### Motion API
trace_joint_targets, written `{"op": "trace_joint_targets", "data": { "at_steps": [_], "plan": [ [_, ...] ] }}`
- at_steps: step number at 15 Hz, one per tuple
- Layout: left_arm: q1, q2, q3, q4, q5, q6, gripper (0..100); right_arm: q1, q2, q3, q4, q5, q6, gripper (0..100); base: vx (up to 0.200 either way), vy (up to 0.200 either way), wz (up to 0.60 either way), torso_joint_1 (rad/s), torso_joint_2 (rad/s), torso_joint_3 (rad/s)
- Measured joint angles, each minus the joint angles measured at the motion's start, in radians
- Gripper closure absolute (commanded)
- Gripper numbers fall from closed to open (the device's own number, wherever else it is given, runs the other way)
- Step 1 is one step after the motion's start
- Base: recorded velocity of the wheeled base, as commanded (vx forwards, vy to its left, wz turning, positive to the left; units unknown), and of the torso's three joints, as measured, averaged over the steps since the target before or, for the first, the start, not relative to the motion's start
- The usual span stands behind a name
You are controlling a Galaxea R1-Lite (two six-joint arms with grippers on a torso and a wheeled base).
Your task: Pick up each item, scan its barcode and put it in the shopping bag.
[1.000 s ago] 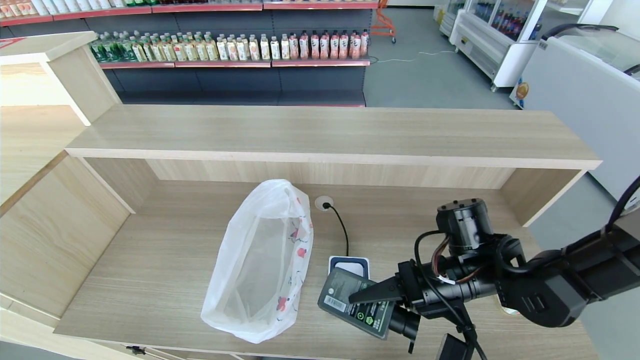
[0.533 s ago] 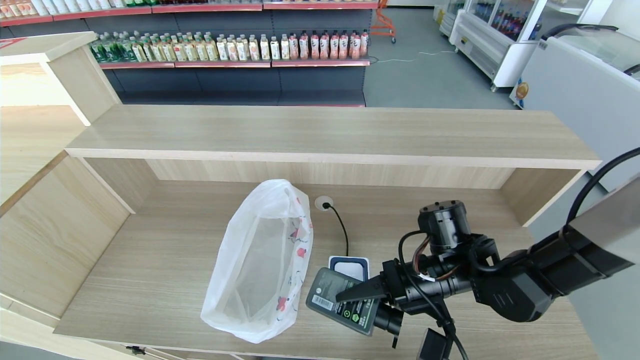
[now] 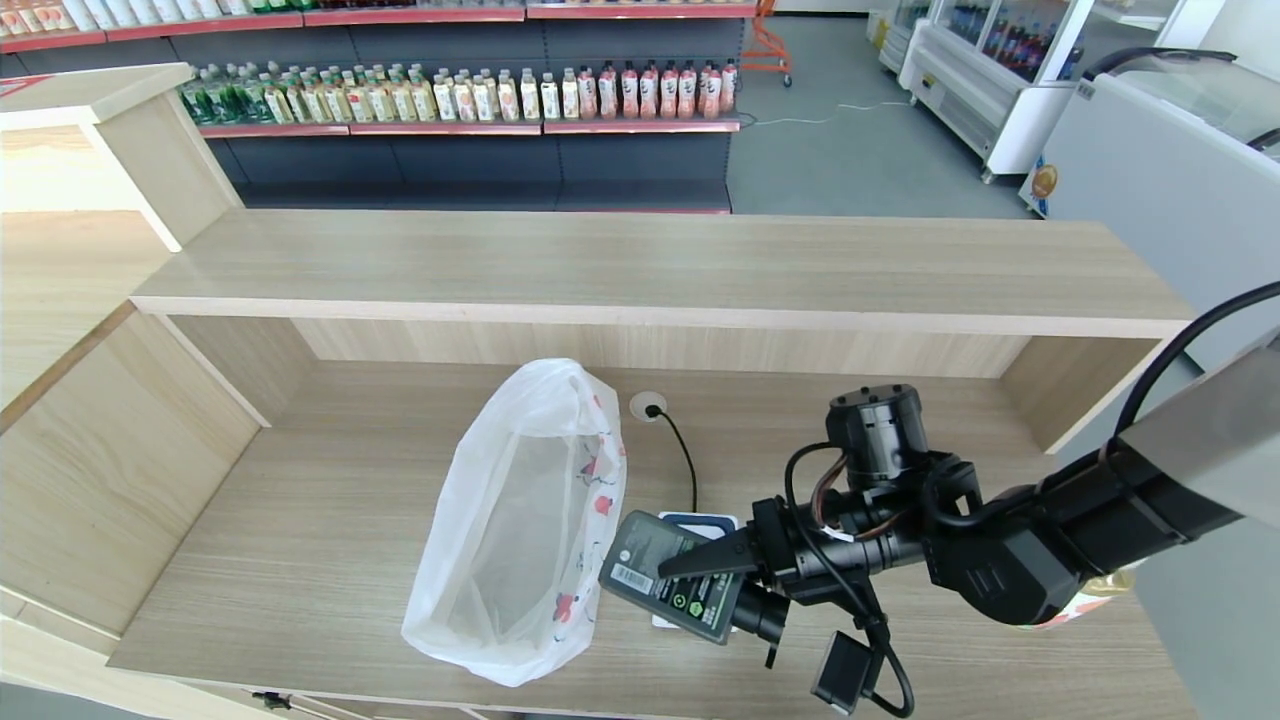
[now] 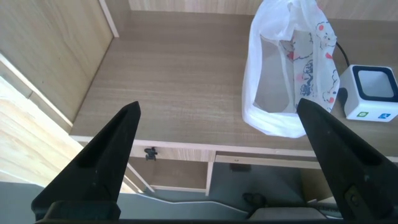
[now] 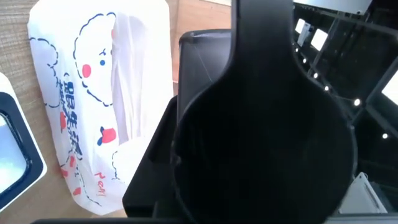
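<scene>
The right arm (image 3: 1010, 575) is matte black, with a grey link at its 3 o'clock end. At the wrist's 12 o'clock, a cylindrical joint housing (image 3: 875, 430) has a ring of screws in its cap. A black cable (image 3: 1185, 335) and reddish wires (image 3: 822, 495) run outside. A small black box (image 3: 840, 683) is at 6 o'clock. The right gripper (image 3: 682, 578) and left gripper (image 4: 217, 106) have black wedge-shaped fingers.

Shop checkout: shelves (image 3: 460, 127) behind are holding rows of bottles (image 3: 460, 97), freezers (image 3: 1150, 160) are standing at right, and the counter (image 3: 300, 520) is carrying a scanner (image 4: 372, 92) and bag (image 3: 520, 520) near its front edge.
</scene>
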Motion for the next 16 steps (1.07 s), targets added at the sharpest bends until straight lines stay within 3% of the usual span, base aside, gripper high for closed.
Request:
{"op": "trace_joint_targets", "data": {
  "at_steps": [16],
  "plan": [
    [0.0,0.0,0.0,0.0,0.0,0.0,0,0.005,0.045,-0.044,-0.062,0.0,0.032,100,0.0,0.0,0.0,0.0,0.0,0.0]
  ]
}}
